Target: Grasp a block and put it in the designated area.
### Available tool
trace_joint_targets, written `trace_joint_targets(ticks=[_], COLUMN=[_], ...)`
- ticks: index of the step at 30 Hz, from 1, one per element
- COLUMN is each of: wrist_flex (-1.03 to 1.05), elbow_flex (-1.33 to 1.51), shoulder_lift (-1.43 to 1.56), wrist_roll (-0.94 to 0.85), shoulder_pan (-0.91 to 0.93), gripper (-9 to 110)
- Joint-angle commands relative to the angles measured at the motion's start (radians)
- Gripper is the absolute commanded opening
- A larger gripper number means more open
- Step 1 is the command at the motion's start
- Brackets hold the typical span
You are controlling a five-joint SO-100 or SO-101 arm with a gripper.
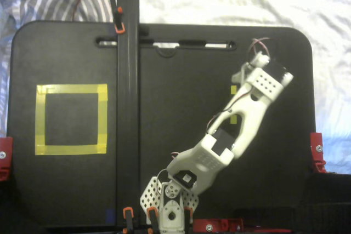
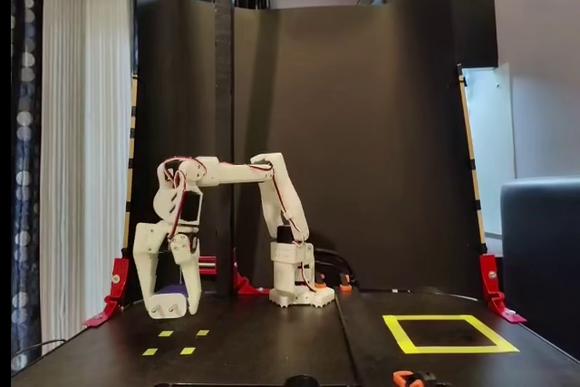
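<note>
In a fixed view from the side, my gripper (image 2: pixel 169 307) hangs fingers-down, a little above the table at the left, shut on the small navy block (image 2: pixel 173 294). The block is clear of the surface, held between the white fingers (image 2: pixel 148 271). In a fixed view from above, the white wrist (image 1: pixel 266 83) covers both the block and the fingertips at the table's right side. The designated area, a yellow tape square, lies at the far left seen from above (image 1: pixel 103 118) and at the front right seen from the side (image 2: pixel 399 333).
A black bar lies flat between the arm and the tape square. Several tiny yellow squares (image 2: pixel 187 351) mark the table below the gripper. Red clamps (image 1: pixel 316 152) sit on the table edges. Black panels (image 2: pixel 362 133) wall the back.
</note>
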Motion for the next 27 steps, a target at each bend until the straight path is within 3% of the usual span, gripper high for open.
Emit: trace_joint_targets(ticks=[1,13,27], wrist_flex=[-0.003,0.026,-0.026], elbow_flex=[-0.011,0.009,0.273], shoulder_lift=[0.074,0.118,0.345], wrist_roll=[0.041,0.305,0.649], shoulder_pan=[-0.029,-0.258,-0.638], gripper=[15,15,16])
